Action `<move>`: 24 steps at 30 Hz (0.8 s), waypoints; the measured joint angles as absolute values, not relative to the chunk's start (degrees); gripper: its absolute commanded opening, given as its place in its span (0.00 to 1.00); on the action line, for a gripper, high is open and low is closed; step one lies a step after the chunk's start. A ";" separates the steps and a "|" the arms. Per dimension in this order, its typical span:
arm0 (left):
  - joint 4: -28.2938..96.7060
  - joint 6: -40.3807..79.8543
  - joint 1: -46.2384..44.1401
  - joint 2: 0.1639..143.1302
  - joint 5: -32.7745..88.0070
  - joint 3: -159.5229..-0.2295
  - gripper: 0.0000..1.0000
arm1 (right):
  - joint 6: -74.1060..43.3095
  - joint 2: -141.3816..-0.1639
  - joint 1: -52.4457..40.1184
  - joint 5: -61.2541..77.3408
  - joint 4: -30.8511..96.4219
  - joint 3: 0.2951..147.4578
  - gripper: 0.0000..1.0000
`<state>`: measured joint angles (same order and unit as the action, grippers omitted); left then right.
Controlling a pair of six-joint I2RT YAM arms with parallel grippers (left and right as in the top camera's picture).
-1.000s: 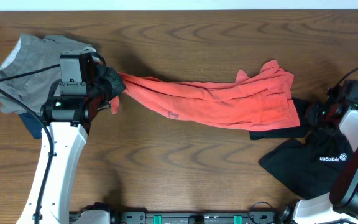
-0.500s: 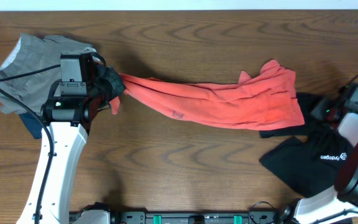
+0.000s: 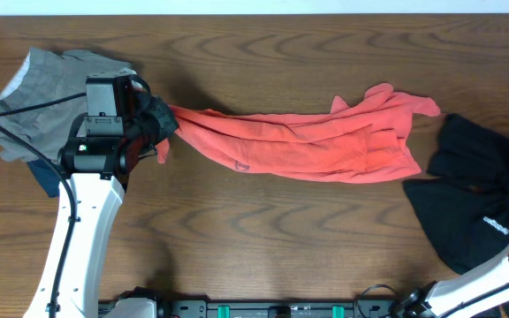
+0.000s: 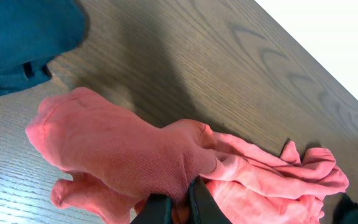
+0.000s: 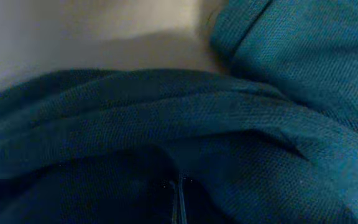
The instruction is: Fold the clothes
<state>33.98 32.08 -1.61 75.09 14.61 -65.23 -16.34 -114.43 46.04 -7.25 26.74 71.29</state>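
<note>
Left arm (image 3: 82,212) extends far, left gripper (image 3: 155,124) clamped on the coral T-shirt (image 3: 307,146), a rumpled band stretching right; right gripper buried in the black garment (image 3: 475,177), grip untellable

Robotics lab bench: a wood-grain table (image 3: 281,238) with two white robot arms, the left arm (image 3: 82,221) and the right arm (image 3: 471,284), rising from its near edge. A black cable (image 3: 57,265) runs along the left arm, a black rail (image 3: 263,310) with green connectors sits between the bases, and the left gripper (image 3: 159,124) pinches a coral-red T-shirt (image 3: 307,146).
</note>
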 measured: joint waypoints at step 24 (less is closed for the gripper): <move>27.59 26.83 -1.96 75.11 13.82 -65.23 0.06 | -8.36 -103.20 30.85 7.70 47.35 90.45 0.50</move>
<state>27.59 26.83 -1.96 75.11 13.82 -65.23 -8.36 -103.20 30.85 7.70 47.35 90.45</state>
